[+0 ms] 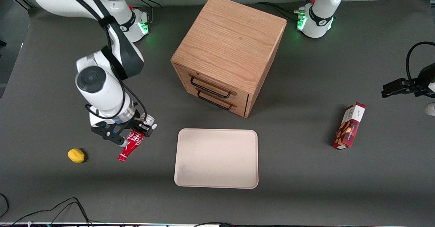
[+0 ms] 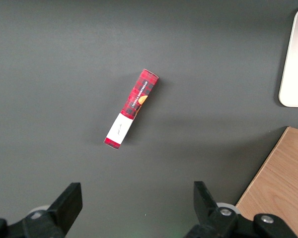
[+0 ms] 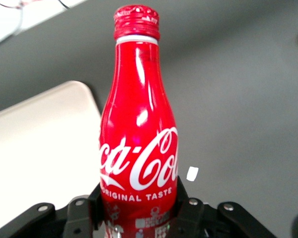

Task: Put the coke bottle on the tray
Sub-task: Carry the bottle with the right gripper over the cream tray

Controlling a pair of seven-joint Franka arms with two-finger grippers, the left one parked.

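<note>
My right gripper (image 1: 133, 136) is shut on the coke bottle (image 1: 131, 145), a slim red bottle with white script. It grips the bottle's lower body, and the neck points toward the front camera. In the right wrist view the gripper (image 3: 138, 210) clamps the bottle (image 3: 139, 134) from both sides. The bottle is held beside the beige tray (image 1: 216, 158), toward the working arm's end of the table. The tray also shows in the right wrist view (image 3: 35, 144) next to the bottle. The tray holds nothing.
A wooden two-drawer cabinet (image 1: 228, 52) stands farther from the front camera than the tray. A yellow lemon (image 1: 76, 155) lies on the table near the gripper. A red snack box (image 1: 349, 126) lies toward the parked arm's end and shows in the left wrist view (image 2: 131, 108).
</note>
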